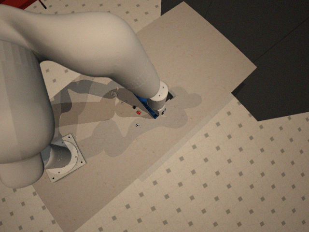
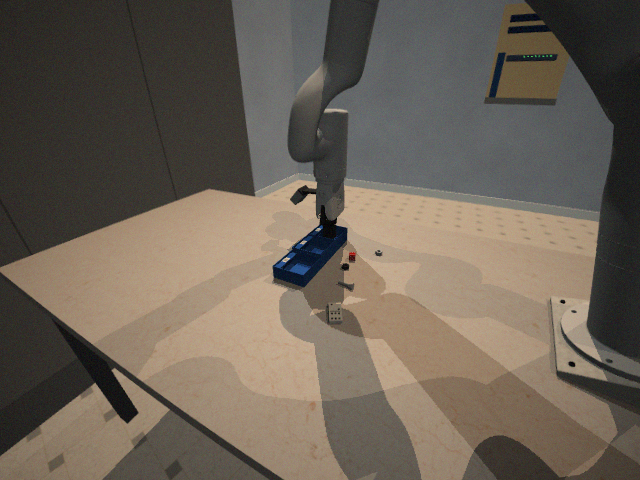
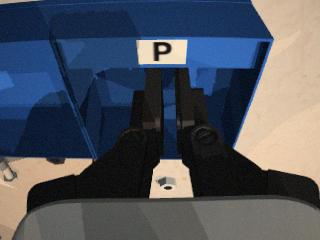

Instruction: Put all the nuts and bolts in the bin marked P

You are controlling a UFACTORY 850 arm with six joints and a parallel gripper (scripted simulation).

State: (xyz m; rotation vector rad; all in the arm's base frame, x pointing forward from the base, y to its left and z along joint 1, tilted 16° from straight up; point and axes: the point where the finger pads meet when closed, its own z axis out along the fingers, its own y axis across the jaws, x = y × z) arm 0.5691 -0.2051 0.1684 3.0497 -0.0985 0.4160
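Observation:
A blue row of bins (image 1: 145,105) (image 2: 305,258) stands on the table. Its far end compartment bears a white P label (image 3: 160,51). My gripper (image 2: 327,230) (image 3: 168,85) points straight down with its fingertips inside the P compartment. The fingers are slightly open and I see nothing between them. A silver nut (image 1: 136,124) (image 2: 377,252) lies on the table right of the bins. A grey bolt (image 1: 123,102) (image 2: 345,284) lies nearer the base. A small black piece (image 1: 133,107) (image 2: 344,266) lies between them; I cannot tell what it is.
A red die (image 1: 138,112) (image 2: 352,255) sits beside the bins. A grey die-like block (image 1: 113,93) (image 2: 334,313) lies further towards the arm's base plate (image 1: 75,146). The table edge (image 2: 155,392) runs along the front left.

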